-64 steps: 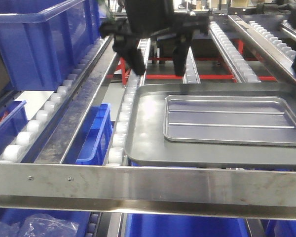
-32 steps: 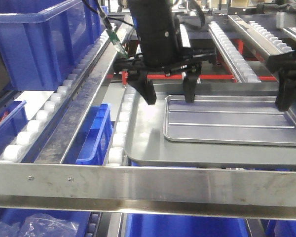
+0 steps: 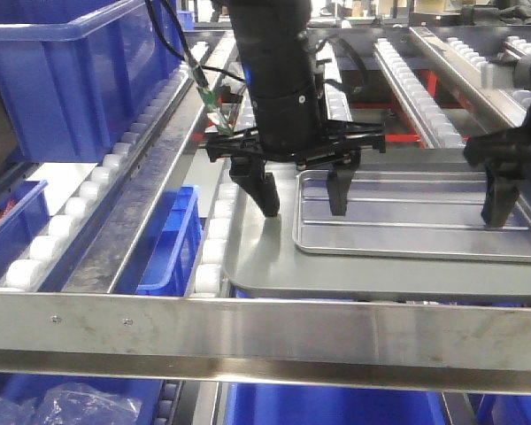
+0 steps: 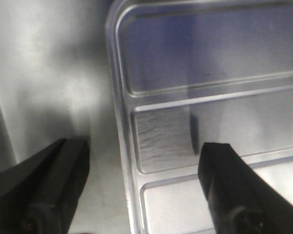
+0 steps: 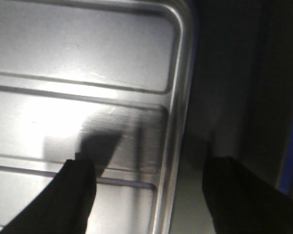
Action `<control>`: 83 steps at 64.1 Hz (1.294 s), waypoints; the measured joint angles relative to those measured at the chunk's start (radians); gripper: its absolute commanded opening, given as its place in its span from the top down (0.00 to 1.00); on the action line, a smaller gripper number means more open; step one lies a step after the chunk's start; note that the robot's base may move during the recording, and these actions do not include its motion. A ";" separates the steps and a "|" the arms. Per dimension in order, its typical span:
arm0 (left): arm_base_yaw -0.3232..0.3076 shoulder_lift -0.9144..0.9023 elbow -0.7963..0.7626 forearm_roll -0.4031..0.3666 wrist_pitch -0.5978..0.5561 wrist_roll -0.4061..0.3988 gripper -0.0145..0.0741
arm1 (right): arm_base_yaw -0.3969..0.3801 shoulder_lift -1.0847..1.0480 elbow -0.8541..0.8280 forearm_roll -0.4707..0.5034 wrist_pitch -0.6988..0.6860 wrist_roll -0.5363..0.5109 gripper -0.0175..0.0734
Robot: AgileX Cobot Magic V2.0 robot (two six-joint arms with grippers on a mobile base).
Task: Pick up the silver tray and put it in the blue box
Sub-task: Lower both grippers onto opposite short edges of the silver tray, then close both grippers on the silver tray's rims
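On the roller rack [image 3: 88,190], the silver tray [image 3: 416,217] lies flat inside the larger grey tray [image 3: 265,266]. The left gripper [image 3: 303,205] is spread wide and straddles the silver tray's left rim. The right gripper [image 5: 158,195], jaws apart, straddles the right rim. The blue box [image 3: 71,80] stands on the left lane, well apart.

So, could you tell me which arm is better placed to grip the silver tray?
Left, narrowly: the left gripper, open, straddles the silver tray at its short rim. The right gripper straddles the opposite rim too, but its view is blurred.
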 measured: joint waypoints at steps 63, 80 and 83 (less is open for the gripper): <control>0.006 0.009 -0.009 0.028 0.038 -0.019 0.95 | -0.001 0.027 -0.013 -0.006 -0.018 0.000 0.75; 0.011 0.005 -0.036 0.048 0.090 -0.042 0.95 | 0.003 -0.022 -0.011 0.011 0.050 0.004 0.75; 0.011 -0.006 -0.044 0.055 0.108 -0.043 0.95 | 0.006 -0.050 -0.011 0.014 0.062 0.004 0.75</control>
